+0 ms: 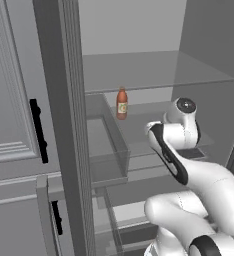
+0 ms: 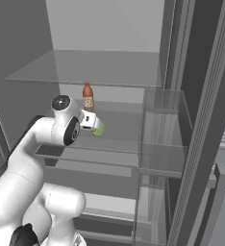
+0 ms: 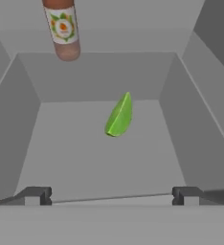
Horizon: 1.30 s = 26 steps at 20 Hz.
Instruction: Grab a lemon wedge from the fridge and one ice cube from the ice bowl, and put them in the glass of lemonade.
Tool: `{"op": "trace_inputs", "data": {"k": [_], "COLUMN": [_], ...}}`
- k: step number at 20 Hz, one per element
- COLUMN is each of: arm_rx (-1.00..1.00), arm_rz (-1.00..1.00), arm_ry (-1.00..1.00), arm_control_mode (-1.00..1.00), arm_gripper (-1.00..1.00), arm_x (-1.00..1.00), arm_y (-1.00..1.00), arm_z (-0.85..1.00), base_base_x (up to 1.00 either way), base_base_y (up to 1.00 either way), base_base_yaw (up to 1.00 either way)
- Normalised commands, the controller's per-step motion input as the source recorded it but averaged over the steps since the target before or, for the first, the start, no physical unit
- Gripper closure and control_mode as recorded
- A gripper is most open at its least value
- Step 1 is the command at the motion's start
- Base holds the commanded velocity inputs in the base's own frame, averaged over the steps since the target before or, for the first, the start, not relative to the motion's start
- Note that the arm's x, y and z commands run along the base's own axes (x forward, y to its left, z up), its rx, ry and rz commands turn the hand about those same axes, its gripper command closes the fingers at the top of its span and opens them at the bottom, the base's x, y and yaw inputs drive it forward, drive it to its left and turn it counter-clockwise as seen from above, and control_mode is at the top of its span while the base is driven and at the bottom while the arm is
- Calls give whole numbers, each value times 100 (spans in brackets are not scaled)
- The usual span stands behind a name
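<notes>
I am reaching into the open tall dark grey fridge [image 1: 64, 125], my white arm stretched over one of its glass shelves [image 2: 114, 129]. My hand [image 3: 112, 196] points down at that shelf, and in the hand view its two small dark fingertips [image 3: 35, 195] stand wide apart at the bottom, with nothing between them. The hand is spread and empty.

The tiny green lemon wedge [image 3: 119, 116] lies on the shelf ahead of my hand, roughly midway between the two fingertips but further along, not touching either. It tapers to a point at its upper end in the hand view and rounds off at its lower end. In the right base view the lemon wedge [image 2: 98, 129] shows as a small green spot just beside the front of my hand, on the same glass shelf.

Behind the wedge stands an orange bottle with a pale label [image 3: 61, 28], upright and apart from the wedge, toward the back of the shelf. From the left base view the same bottle [image 1: 121, 103] stands on the shelf beyond my wrist, and from the right base view the bottle [image 2: 88, 97] rises behind my arm.

A clear door bin [image 2: 162, 139] hangs on the opened fridge door to the right. Panelled grey cabinets with black handles [image 1: 14, 125] stand to the left of the fridge.
</notes>
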Motion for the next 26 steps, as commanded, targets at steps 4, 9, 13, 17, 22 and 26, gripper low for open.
{"op": "trace_inputs", "data": {"k": [4, 9, 13, 17, 22, 26], "arm_rx": [4, 4, 0, 1, 6, 8], "arm_rz": [-9, -10, -2, 0, 0, 0], "arm_ry": [9, 5, 1, 0, 4, 8], "arm_control_mode": [-100, -100, -100, -100, -100, -100], "arm_gripper": [-100, -100, -100, -100, -100, -100], "arm_x": [74, 59, 17, 2, 4, 23], "arm_y": [0, 0, 0, -3, -31, -19], "arm_z": [-22, -21, -35, -57, -30, 0], "base_base_x": [0, 0, 0, 0, 0, 0], "base_base_y": [0, 0, 0, 0, 0, 0], "base_base_yaw": [0, 0, 0, 0, 0, 0]}}
